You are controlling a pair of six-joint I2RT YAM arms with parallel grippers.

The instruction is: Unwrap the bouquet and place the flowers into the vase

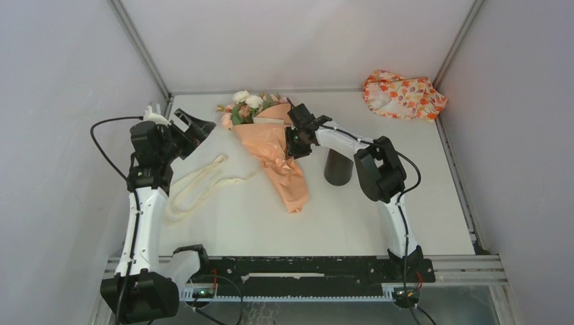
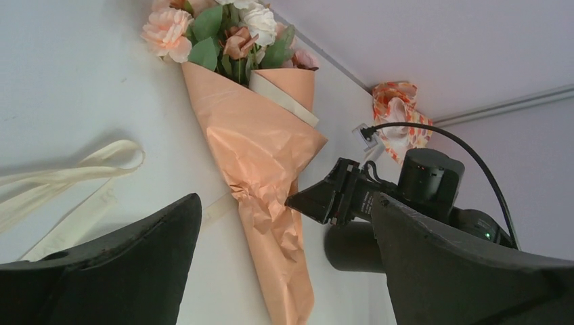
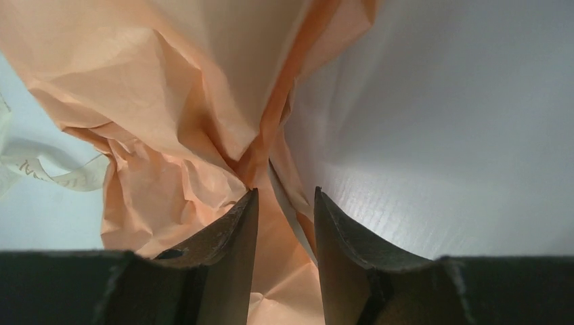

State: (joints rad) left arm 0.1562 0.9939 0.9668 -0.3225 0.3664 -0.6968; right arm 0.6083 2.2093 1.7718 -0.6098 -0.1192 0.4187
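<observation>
1. The bouquet (image 1: 277,152) lies flat on the white table (image 1: 406,203), wrapped in its peach paper cone (image 2: 260,152). It sits right at the fingertips of the right gripper (image 1: 296,140), and the cone's pointed tail runs back toward the arm bases.
2. The flowers (image 1: 245,105), pink, peach and cream blooms among green leaves, spill from the cone's mouth, beyond and to the left of that gripper.
3. The right gripper's jaws stand partly apart at the cone's right-hand edge. A raised fold of paper runs into the gap; whether the pads press on it cannot be told.
4. The vase (image 1: 337,167), dark and cylindrical, stands upright to the right of the right gripper and slightly nearer the bases, near the cone but apart from it.
5. The left gripper (image 1: 193,128) hangs above the table with its jaws spread wide, holding nothing. The bouquet lies off to its right.
6. A cream ribbon (image 1: 196,183) lies in loose loops on the table, below the left gripper and nearer the bases, with one end reaching the cone.
7. An orange-and-white floral cloth (image 1: 404,95) sits crumpled in the far right corner, well beyond the right gripper.
</observation>
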